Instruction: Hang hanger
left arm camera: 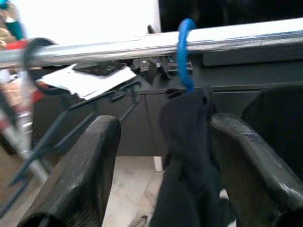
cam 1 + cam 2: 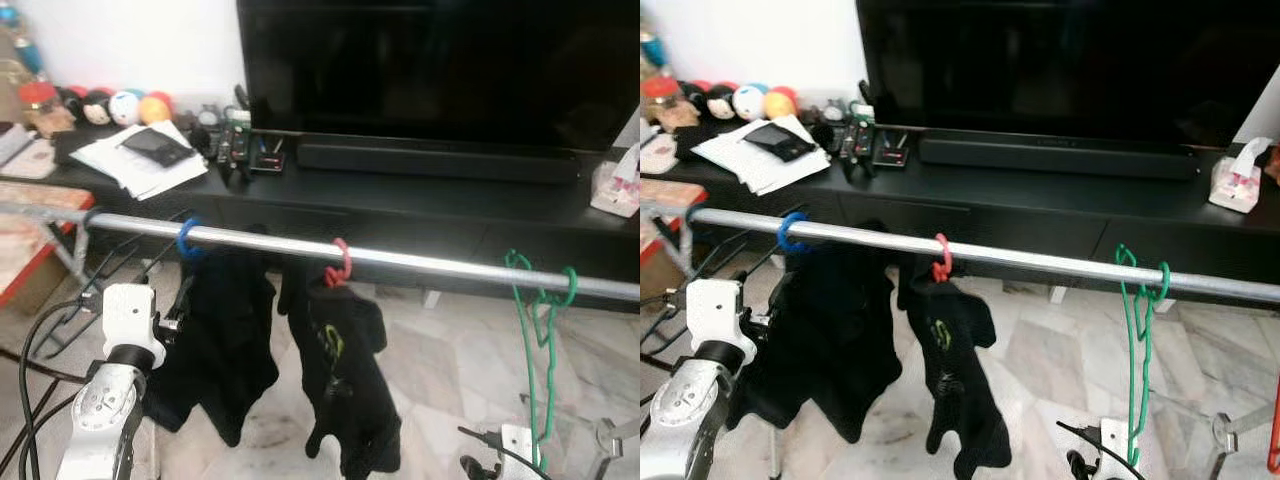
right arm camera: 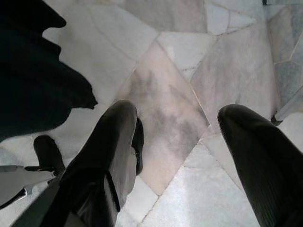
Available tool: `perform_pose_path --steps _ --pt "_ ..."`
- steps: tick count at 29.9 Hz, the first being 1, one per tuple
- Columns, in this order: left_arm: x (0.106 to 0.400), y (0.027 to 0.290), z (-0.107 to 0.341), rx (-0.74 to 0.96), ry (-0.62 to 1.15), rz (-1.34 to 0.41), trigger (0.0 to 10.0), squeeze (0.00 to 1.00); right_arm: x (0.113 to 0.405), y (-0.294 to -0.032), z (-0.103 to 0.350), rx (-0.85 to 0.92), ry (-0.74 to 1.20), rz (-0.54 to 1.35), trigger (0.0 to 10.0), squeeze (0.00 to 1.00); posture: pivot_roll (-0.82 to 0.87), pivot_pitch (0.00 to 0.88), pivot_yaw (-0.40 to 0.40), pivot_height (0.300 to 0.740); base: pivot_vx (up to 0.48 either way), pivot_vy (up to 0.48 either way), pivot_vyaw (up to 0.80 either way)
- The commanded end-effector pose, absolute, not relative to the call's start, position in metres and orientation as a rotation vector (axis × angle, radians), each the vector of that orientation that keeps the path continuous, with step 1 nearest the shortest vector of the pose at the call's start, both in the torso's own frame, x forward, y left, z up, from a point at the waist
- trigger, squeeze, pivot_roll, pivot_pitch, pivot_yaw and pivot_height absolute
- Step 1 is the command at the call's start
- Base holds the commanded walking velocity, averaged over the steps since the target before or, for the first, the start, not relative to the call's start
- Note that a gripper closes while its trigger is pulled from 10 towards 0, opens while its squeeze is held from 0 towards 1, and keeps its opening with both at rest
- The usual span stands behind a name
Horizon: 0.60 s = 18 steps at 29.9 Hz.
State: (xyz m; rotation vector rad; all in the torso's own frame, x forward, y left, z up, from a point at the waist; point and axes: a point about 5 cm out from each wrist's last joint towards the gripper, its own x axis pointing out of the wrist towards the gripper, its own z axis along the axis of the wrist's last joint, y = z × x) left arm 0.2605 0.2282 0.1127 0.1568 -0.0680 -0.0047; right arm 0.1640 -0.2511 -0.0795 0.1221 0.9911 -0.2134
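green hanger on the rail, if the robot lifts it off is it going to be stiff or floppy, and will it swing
The green hanger looks like thin moulded plastic with nothing on it, so probably light and fairly stiff, with some flex. It hangs from the metal rail by its hook alone, so a nudge would likely swing it or slide it along the smooth rail.

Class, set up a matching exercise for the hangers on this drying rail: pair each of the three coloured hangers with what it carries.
Things:
1. blue hanger
2. red hanger
3. green hanger

States:
A. bare, no clothing on it
B. dark garment with a small green mark
C. plain dark garment, nearest the left gripper

Pairs: 1-C, 2-B, 3-A
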Motion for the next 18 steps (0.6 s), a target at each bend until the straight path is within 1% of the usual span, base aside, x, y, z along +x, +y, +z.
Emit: perform_pose_path --steps 1,13,18 --pt "0.2618 0.2279 0.1162 0.165 -0.075 -0.004 10.0 0.0 0.159 -0.253 -0.0811 0.116 1.005 -0.22 10.0 0.0 -0.03 0.0 -0.001 0.74 0.0 0.0 0.0" --pt "0.2651 0.2257 0.1169 0.174 -0.068 -0.014 10.0 0.0 0.1587 -0.2529 -0.0813 0.117 1.004 -0.222 10.0 0.0 -0.03 0.0 0.0 0.74 0.0 0.0 0.0" --pt "0.2662 0.2205 0.1159 0.184 -0.048 -0.05 10.0 0.0 0.159 -0.2532 -0.081 0.117 1.004 -0.223 10.0 0.0 -0.03 0.0 -0.002 0.74 0.0 0.0 0.0"
